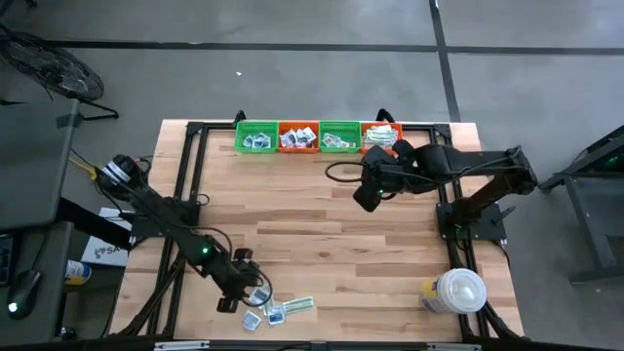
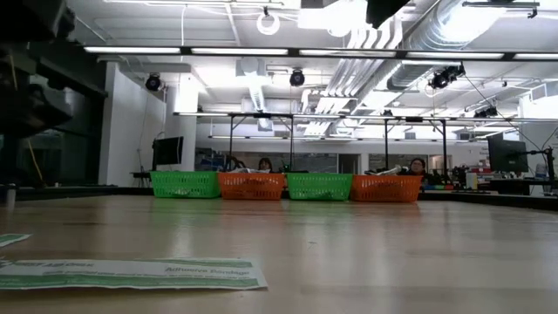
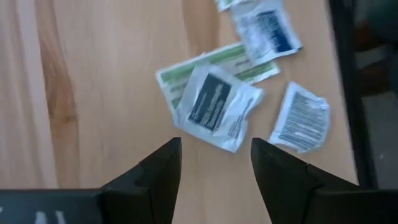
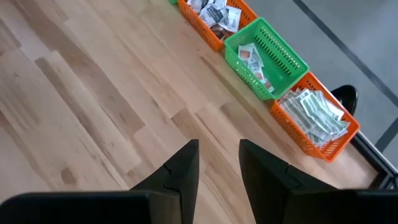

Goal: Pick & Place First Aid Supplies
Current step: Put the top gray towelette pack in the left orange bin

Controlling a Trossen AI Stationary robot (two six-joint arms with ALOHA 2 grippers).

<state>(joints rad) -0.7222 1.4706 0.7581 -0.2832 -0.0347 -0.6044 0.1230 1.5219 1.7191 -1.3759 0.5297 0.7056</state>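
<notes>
The left fingers (image 3: 214,171) are apart, empty, over packets (image 3: 214,107) near the counter (image 1: 322,224) edge. The right fingers (image 4: 217,165) are apart, empty, near the baskets (image 1: 319,136).

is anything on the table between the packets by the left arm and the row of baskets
No. In the high view only bare wood lies between the packets near the left end effector and the baskets.

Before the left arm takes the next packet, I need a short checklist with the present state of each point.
1. Left gripper open, nothing held: ok.
2. Dark-marked white packet ahead of its fingers: ok.
3. Packet lying alone: not ok, it overlaps a green strip.
4. Baskets unobstructed: ok.
5. Right gripper away from the pile: ok.
6. Right gripper empty: ok.
</notes>
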